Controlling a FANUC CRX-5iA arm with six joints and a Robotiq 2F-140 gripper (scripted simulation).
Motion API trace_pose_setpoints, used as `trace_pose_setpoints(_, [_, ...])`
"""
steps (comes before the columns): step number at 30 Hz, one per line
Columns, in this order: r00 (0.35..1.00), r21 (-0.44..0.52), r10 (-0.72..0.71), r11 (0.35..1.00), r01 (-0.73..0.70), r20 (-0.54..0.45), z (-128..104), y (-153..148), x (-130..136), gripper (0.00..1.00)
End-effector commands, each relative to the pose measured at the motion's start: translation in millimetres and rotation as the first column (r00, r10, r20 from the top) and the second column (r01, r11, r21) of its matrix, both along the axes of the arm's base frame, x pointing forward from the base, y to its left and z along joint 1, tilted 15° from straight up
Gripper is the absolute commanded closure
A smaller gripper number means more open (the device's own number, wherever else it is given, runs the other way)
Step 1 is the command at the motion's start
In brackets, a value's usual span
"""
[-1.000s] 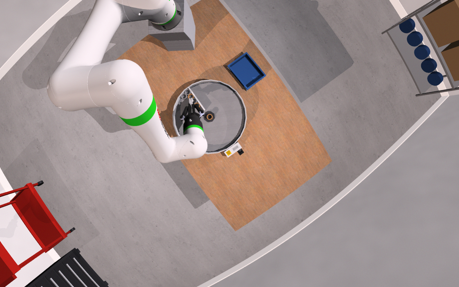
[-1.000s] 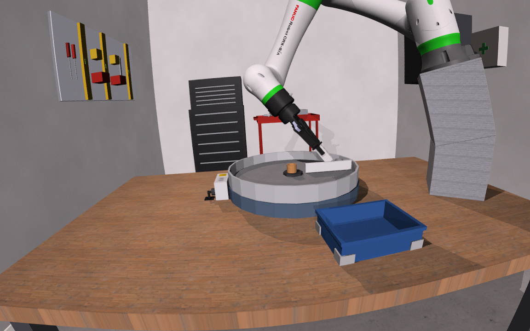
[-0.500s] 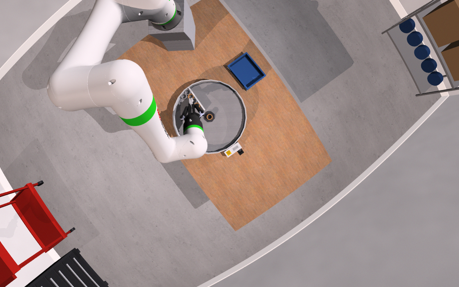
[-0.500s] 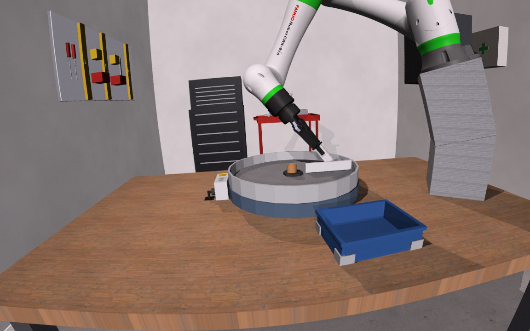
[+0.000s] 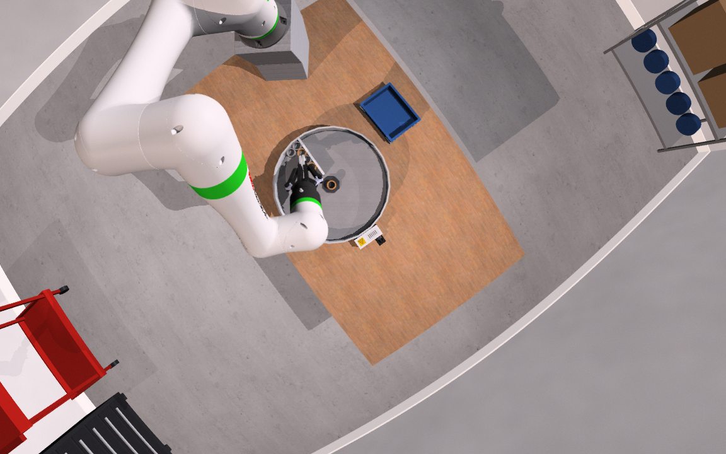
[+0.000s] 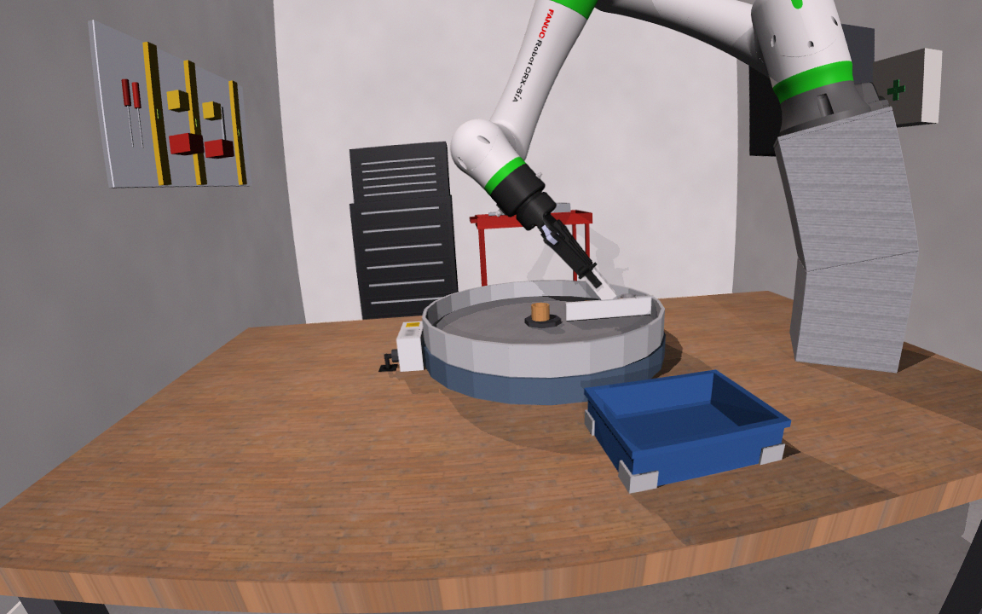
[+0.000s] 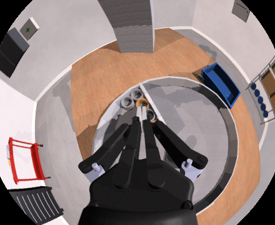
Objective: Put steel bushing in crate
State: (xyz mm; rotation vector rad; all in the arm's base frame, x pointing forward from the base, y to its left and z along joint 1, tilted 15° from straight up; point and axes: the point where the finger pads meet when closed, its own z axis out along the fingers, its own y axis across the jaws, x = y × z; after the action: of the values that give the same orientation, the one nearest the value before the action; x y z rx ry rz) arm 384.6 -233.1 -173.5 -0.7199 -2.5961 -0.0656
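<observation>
Gripper (image 7: 144,106) down inside turning table (image 6: 479,358), clamped on wall of orange-looking bushing (image 7: 141,101) beside white divider (image 6: 606,307). Two steel bushings (image 7: 134,95) just beyond divider-side tips. Blue crate (image 6: 636,450) beside turning table.

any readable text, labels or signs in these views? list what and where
"FANUC Robot CRX-5iA": on the arm's white forearm link.
Green cross sign, no words: on the wall box behind the arm.
Yellow warning sticker: on the white control box beside the turning table; too small to read.
</observation>
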Motion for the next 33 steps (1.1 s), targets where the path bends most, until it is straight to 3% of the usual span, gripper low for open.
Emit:
trace_pose_setpoints(1, [1.0, 0.001, 0.0, 1.0, 0.0, 0.001, 0.0, 0.6, 0.5, 1.0])
trace_pose_setpoints(11, [1.0, 0.001, 0.0, 1.0, 0.0, 0.001, 3.6, 1.3, -0.2, 1.0])
trace_pose_setpoints(27, [1.0, 0.001, 0.0, 1.0, 0.0, 0.001, 57.2, 11.0, -10.6, 1.0])
trace_pose_setpoints(33, [1.0, 0.001, 0.0, 1.0, 0.0, 0.001, 63.2, 12.1, -11.8, 1.0])
